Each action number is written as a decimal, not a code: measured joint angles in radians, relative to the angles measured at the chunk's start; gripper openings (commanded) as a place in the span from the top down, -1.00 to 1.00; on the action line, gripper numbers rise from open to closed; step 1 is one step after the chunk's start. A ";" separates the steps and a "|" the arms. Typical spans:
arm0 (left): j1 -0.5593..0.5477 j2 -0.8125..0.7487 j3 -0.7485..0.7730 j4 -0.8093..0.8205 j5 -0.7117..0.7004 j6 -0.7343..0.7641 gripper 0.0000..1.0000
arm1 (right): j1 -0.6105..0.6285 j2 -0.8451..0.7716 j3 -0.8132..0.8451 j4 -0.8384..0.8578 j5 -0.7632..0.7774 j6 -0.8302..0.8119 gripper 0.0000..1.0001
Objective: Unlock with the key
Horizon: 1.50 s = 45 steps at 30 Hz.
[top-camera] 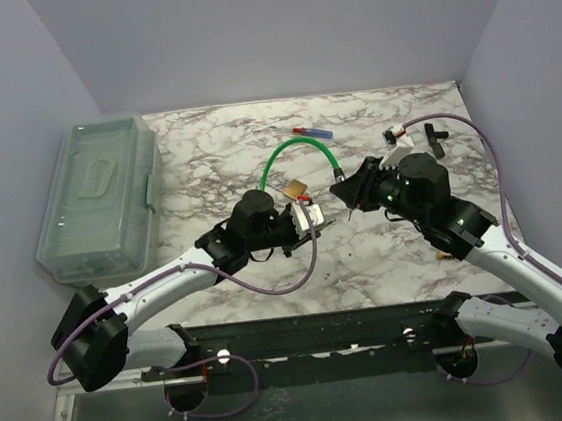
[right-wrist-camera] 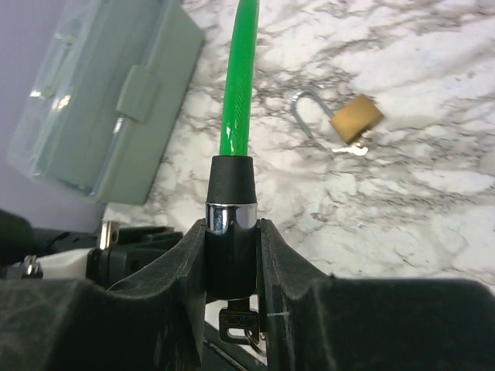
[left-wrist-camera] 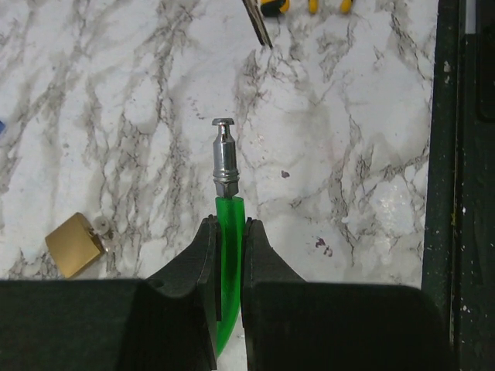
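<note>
green cable (top-camera: 295,149) is clamped at both ends: my left gripper (left-wrist-camera: 230,239) pinches near its metal pin, right gripper (right-wrist-camera: 230,255) its black lock barrel. key (right-wrist-camera: 352,149) sits in that barrel; i'd align the pin slowly.

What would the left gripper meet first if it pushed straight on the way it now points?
The left gripper, shut on the green cable, points across bare marble. The cable's metal tip leads; next in line seems the right arm's dark tool, though depth is unclear. The brass padlock lies off-line.
</note>
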 measured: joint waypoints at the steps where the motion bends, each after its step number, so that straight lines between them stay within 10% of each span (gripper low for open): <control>1: -0.007 0.010 0.000 -0.009 0.000 0.001 1.00 | 0.000 0.005 -0.002 -0.015 0.028 0.000 0.99; 20: -0.223 0.324 0.098 -0.183 0.007 0.019 1.00 | -0.278 0.074 -0.148 -0.097 0.151 0.010 0.99; 28: -0.271 0.402 0.126 -0.249 -0.028 0.041 0.34 | -0.357 0.115 -0.197 -0.078 0.112 0.011 0.99; 42: -0.286 0.409 0.129 -0.309 -0.056 0.033 -0.18 | -0.500 0.160 -0.199 -0.012 0.024 -0.002 0.99; 45: -0.286 0.409 0.130 -0.321 -0.055 0.022 -0.76 | -0.503 0.173 -0.199 -0.001 0.018 -0.006 0.99</control>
